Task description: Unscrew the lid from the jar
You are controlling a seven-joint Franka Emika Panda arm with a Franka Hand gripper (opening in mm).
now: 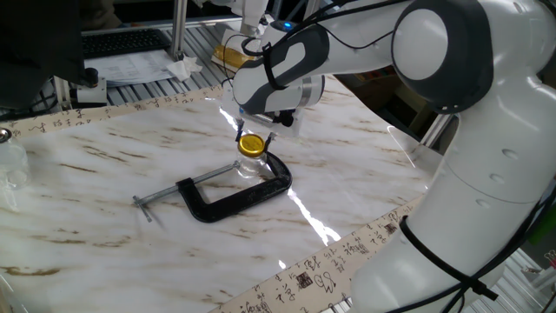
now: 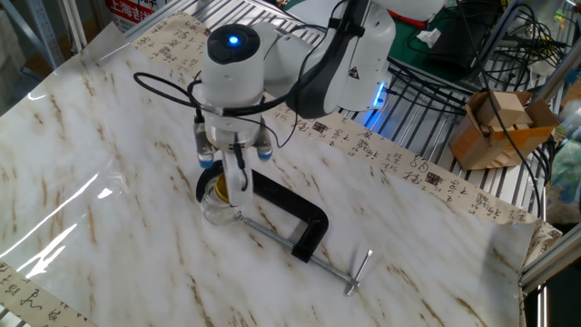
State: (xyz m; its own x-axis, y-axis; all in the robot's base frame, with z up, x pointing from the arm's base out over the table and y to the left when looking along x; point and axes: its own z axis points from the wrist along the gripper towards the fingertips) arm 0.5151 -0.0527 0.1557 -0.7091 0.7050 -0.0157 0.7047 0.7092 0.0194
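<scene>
The jar is a small squat piece of clear glass with rounded shoulders, standing upright on the marbled surface, held in the mouth of a black C-clamp. Its lid, a round bright yellow cap with a darker centre, sits level on top, about as wide as the jar.

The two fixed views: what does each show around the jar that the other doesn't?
Only the view with the arm's white base at right shows the small round yellow lid whole, with fingertips either side. Only the other view shows a brown cardboard box off the table; there a finger hides most of the lid. Both show the gripper over the small clear glass jar, held in the black C-clamp.
</scene>
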